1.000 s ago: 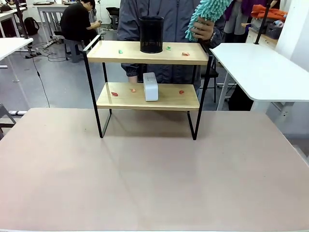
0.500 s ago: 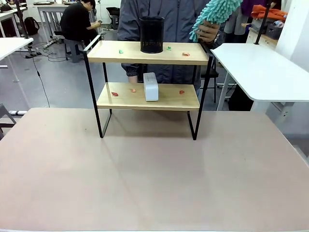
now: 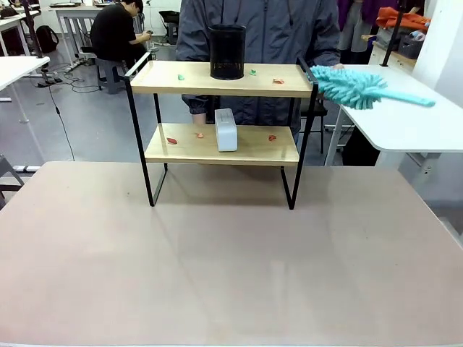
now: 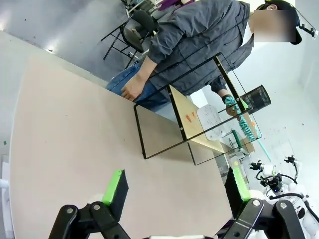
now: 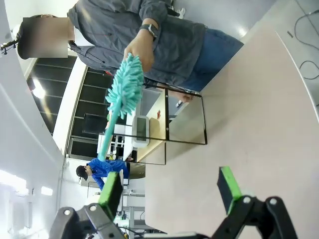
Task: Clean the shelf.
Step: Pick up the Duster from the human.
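Front view: the counter [image 3: 231,253] is carrying the shelf [image 3: 221,144], which is standing at its far edge, in the middle. A person [image 3: 268,29] is standing just behind the shelf. Beside the shelf's right rail, over a white side table [image 3: 405,123], the person is holding a teal duster [image 3: 354,87] by its fluffy end; whether it is resting on that table cannot be told. A black pot [image 3: 227,52] is sitting on the upper board and a white box [image 3: 226,130] on the lower one. Small red and green scraps [image 3: 278,81] are lying on both boards.

Left wrist view: the left gripper [image 4: 176,185] is hovering over bare counter with its jaws apart, holding nothing.

Right wrist view: the right gripper [image 5: 168,189] is doing likewise, facing the duster.

Judged step: cleaning is not yet under way; the tool is being made available. The next move likely calls for the right arm reaching to the duster's handle, closing on it, then sweeping each board around the pot and the box.
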{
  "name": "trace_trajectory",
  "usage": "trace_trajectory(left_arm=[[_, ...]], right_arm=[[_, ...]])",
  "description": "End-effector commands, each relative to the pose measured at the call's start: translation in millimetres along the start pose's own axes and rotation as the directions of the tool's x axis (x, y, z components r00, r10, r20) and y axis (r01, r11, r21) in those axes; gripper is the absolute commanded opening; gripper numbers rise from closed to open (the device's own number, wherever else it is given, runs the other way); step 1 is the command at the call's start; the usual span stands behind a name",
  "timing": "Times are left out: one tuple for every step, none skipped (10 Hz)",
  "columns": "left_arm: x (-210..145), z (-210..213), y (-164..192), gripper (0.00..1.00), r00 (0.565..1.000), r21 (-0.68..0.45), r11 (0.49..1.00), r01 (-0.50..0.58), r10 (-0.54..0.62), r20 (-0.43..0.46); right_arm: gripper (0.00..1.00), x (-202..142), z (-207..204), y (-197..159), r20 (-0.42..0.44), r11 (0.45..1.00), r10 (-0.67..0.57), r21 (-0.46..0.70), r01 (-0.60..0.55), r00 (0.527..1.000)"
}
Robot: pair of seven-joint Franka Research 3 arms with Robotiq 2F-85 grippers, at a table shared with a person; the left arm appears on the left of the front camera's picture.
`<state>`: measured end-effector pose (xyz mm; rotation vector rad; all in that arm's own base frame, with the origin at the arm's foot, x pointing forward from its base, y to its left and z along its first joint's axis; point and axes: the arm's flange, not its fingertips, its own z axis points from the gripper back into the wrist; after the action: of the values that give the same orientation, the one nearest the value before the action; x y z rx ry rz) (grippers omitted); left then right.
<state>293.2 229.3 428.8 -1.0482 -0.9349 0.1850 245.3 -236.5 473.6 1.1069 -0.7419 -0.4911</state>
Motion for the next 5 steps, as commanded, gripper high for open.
trace_trajectory(left_arm=[[0.4, -3.8, 1.9, 1.0, 1.0, -0.018, 1.0, 0.019, -0.018, 0.018], [0.4, -3.8, 1.9, 1.0, 1.0, -0.018, 1.0, 0.019, -0.018, 0.018], [0.4, -3.8, 1.9, 1.0, 1.0, -0.018, 1.0, 0.019, -0.018, 0.018], [0.4, -3.8, 1.9, 1.0, 1.0, -0.018, 1.0, 0.019, -0.018, 0.018], [0.4, -3.8, 1.9, 1.0, 1.0, -0.018, 1.0, 0.019, -0.018, 0.018]], right_arm=[[1.0, 3.8, -1.7, -0.4, 0.012, 0.999, 0.031, 0.017, -0.031, 0.999], [1.0, 3.8, -1.7, -0.4, 0.012, 0.999, 0.031, 0.017, -0.031, 0.999], [1.0, 0.5, 0.1, -0.3, 0.003, 1.0, 0.0, -0.002, 0.0, 1.0], [1.0, 10.8, -9.4, 7.7, -0.031, 0.999, -0.052, 0.015, 0.052, 0.998], [1.0, 27.0, -25.7, 22.5, -0.083, 0.994, -0.111, -0.007, 0.111, 0.99]])
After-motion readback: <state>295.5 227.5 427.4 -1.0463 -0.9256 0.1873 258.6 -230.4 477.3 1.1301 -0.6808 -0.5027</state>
